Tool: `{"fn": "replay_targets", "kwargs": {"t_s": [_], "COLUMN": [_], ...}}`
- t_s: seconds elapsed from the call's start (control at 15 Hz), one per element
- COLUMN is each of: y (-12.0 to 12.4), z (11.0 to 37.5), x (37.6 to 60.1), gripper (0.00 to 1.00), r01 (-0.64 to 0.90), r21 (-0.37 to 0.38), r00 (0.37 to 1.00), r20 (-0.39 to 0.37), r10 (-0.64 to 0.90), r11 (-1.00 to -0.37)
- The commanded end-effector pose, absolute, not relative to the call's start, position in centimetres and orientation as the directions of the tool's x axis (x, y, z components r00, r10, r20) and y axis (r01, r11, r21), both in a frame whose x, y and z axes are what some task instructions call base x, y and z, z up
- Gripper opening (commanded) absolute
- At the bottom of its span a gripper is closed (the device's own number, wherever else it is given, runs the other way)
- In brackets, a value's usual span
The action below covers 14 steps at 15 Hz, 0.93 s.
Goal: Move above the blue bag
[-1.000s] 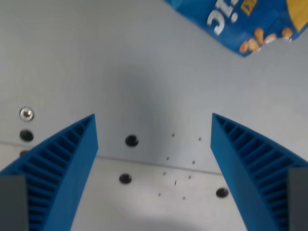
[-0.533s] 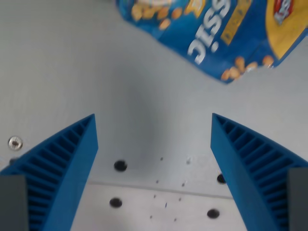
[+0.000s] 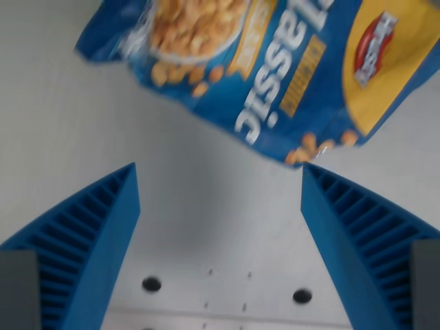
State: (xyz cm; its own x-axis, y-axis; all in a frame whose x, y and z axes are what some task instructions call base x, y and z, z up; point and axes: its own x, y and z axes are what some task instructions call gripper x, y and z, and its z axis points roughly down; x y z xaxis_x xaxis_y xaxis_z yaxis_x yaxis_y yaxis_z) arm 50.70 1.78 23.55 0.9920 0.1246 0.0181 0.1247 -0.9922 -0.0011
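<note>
The blue bag (image 3: pixel 261 75) is a snack packet with white lettering, a yellow patch and a picture of golden snacks. It lies flat on the grey table and fills the upper half of the wrist view, running off the top and right edges. My gripper (image 3: pixel 218 180) is open, its two blue ribbed fingers (image 3: pixel 89 234) spread wide with nothing between them. The bag's lower corner reaches down to just above the tip of the finger on the wrist view's right. The gap between the fingers is mostly over bare table, just below the bag.
The grey table (image 3: pixel 82 137) has two dark holes (image 3: pixel 151 283) near the bottom edge of the view, with a seam line below them.
The camera has advanced toward the bag: the bag has slid down and left in the view and come much further into it, while the table holes dropped toward the bottom. The fingers stay spread the same.
</note>
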Motion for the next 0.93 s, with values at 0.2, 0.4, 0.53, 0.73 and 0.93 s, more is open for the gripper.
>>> {"fn": "replay_targets", "kwargs": {"t_s": [0.2, 0.4, 0.53, 0.73, 0.93], "y": [0.5, -0.2, -0.6, -1.1, -1.5], "z": [22.6, 22.0, 21.6, 21.1, 20.7], "x": [53.6, 55.0, 55.8, 56.8, 57.6], "gripper": [1.00, 1.00, 1.00, 1.00, 1.00], "r01": [0.066, 0.053, 0.045, 0.034, 0.026], "r21": [0.035, 0.036, 0.036, 0.033, 0.029], "r00": [0.998, 0.998, 0.999, 0.999, 0.999], "r20": [0.006, 0.014, 0.020, 0.028, 0.029], "r10": [0.066, 0.054, 0.046, 0.035, 0.027], "r11": [-0.997, -0.998, -0.998, -0.999, -0.999]}}
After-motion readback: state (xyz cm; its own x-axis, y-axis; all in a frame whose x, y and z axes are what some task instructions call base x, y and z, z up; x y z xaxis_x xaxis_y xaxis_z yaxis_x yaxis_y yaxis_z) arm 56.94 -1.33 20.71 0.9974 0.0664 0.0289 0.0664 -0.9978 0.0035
